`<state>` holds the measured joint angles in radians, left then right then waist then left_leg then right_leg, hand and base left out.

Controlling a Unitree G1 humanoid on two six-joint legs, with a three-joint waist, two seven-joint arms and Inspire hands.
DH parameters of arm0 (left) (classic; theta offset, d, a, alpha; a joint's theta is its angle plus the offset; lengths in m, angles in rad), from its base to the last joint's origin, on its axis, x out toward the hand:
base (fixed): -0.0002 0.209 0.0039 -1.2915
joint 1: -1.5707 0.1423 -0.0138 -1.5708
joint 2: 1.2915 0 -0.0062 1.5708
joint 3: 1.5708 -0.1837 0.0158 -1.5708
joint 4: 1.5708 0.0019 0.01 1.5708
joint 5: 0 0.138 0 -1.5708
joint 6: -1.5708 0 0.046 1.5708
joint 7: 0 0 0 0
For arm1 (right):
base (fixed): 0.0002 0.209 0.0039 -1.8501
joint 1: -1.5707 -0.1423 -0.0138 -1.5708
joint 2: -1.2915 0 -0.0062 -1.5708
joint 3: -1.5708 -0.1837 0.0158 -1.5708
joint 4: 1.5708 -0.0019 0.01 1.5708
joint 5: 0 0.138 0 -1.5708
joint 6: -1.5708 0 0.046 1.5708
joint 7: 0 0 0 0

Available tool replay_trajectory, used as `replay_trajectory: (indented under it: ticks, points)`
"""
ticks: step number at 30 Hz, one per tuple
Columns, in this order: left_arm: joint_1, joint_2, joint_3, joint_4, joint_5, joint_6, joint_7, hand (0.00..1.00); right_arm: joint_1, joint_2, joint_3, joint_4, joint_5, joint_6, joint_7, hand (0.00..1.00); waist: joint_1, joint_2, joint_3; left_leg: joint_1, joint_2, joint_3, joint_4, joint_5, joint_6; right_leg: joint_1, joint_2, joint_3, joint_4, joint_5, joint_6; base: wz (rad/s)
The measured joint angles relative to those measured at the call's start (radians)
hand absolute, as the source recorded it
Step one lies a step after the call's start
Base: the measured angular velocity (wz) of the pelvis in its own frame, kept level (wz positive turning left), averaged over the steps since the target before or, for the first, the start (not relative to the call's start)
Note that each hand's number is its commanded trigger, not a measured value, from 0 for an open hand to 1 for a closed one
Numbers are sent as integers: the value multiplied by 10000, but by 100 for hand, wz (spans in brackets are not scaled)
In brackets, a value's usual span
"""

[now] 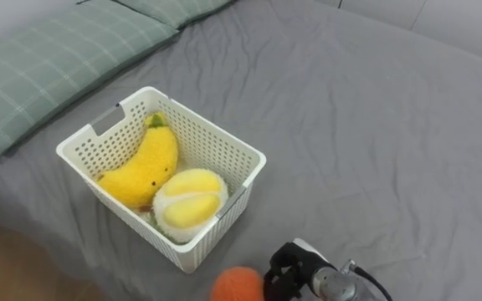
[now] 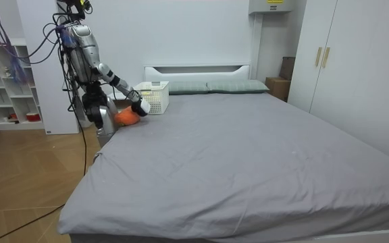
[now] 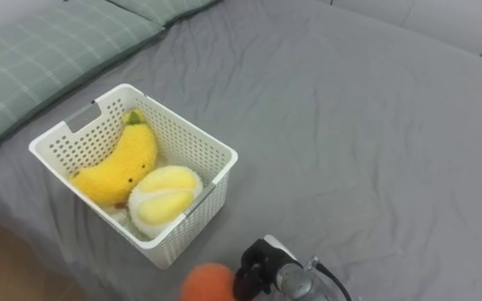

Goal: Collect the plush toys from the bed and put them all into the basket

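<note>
Orange plush toy at the near edge of the bed, near the white basket and touching the right hand (grip state unreadable) — judged soft, light, compressible, unbreakable — best clasped round its middle.

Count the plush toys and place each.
3: a banana and a round yellow plush in the basket, an orange toy against the right hand. More may hide beneath them.

Bright, even indoor light, faint soft shadow beside the basket, bed evenly lit
</note>
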<state>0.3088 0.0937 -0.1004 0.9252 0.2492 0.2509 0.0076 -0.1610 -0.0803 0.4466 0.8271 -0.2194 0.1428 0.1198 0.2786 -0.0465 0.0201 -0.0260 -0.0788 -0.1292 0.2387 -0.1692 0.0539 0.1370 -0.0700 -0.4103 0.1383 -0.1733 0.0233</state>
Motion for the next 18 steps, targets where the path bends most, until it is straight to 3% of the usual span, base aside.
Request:
replay_trajectory:
  ticks: [6,9,15,17,18]
  points:
    - [47,1,91,-149,179,-181,-124,0,15,-77,-23,-320,526,-57,-78,100,-49,-59,-44,6,38,115,-18,30,29,14,-15,25,-60,-1,4,-1]
    - [1,11,197,-194,194,-271,-127,0,32,-78,-36,-782,721,-212,-164,100,-253,-66,-53,17,51,169,-21,25,37,5,3,165,-56,0,4,-5]
    - [19,3,204,-247,174,-502,-109,0,363,-427,-477,-3026,754,-235,-194,100,-576,-40,-67,169,112,409,-58,6,58,38,33,484,-21,4,-2,-9]
    - [17,16,326,-235,180,-551,-82,0,531,-545,-763,-3732,765,-250,-219,100,-695,-98,-135,230,130,487,-106,3,62,43,34,547,-26,5,-3,-12]
    - [17,6,404,-241,180,-570,-72,0,586,-545,-855,-3910,768,-253,-233,100,-720,-91,-132,257,138,517,-130,3,62,44,36,580,-26,6,-4,-15]
